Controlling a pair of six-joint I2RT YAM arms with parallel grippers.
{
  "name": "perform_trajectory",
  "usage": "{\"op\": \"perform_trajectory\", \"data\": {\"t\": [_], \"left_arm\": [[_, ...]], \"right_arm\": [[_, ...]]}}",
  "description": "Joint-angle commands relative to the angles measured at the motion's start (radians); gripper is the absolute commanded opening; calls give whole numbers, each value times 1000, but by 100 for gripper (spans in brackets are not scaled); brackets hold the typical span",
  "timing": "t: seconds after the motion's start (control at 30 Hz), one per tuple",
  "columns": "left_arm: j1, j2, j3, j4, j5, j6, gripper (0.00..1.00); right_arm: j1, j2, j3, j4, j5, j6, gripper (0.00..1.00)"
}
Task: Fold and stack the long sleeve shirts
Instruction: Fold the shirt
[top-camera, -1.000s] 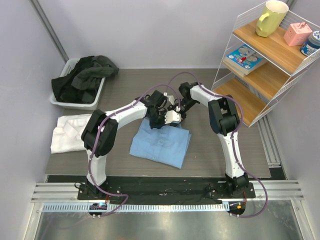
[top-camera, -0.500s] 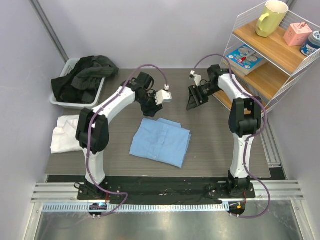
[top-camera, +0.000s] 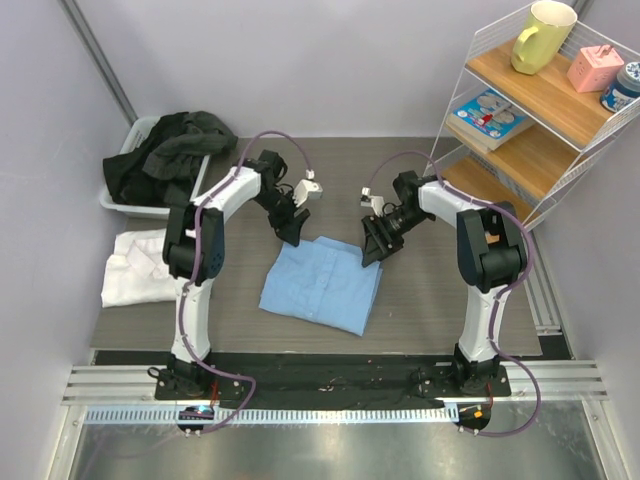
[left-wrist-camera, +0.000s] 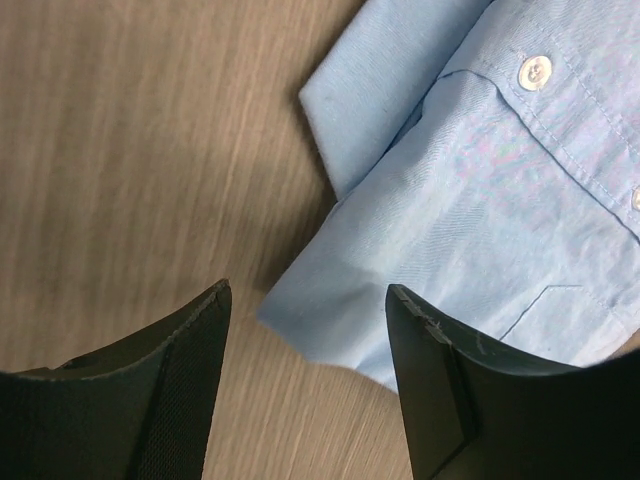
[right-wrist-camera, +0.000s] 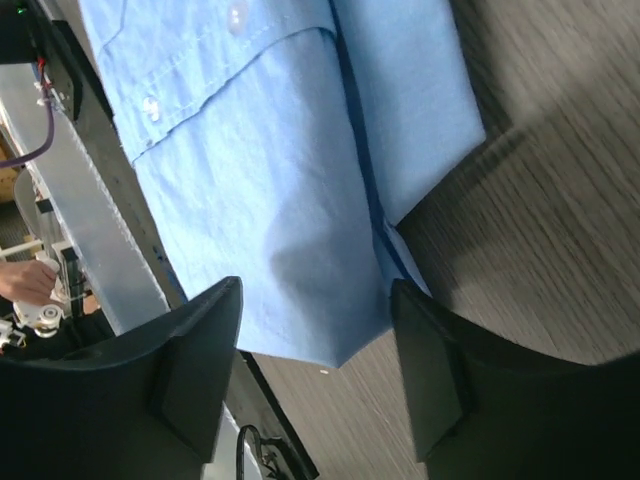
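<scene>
A light blue shirt (top-camera: 322, 285) with a button front lies folded into a rectangle in the middle of the table; its buttoned cloth (left-wrist-camera: 480, 190) fills the left wrist view and its folded edge (right-wrist-camera: 290, 190) the right wrist view. My left gripper (top-camera: 291, 229) hangs open above the fold's far left corner, nothing between its fingers. At the far right corner my right gripper (top-camera: 374, 247) is open too, empty. A white shirt (top-camera: 138, 266) lies folded at the table's left edge.
A white bin (top-camera: 131, 201) holding dark clothes (top-camera: 165, 150) stands at the back left. A wire shelf rack (top-camera: 520, 140) with a yellow mug (top-camera: 541, 34), a pink box (top-camera: 595, 68) and a book (top-camera: 490, 115) stands at the right.
Both grippers let go of the blue shirt's far edge and opened. They swung up and apart, then came back down to the fold's far corners.
</scene>
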Motion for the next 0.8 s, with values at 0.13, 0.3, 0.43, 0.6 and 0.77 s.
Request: {"op": "perform_trajectory", "data": {"t": [0.13,0.3,0.43,0.6,0.77], "left_arm": [[5,67,42,-35,62,-33,41],[64,98,108,-49,57,-92,0],[87,124,161,-36,37,-144,0],[95,129,151,17,8,-245,5],[179,38,84,143,-7,-420,41]], "right_arm": [[0,0,-1,101,131,-21,21],[-2,27,103,104,169,3,1],[0,72,146,139,247,14,1],[-2,125,205,204,322,39,16],[-14,98,294,207,362,80,59]]}}
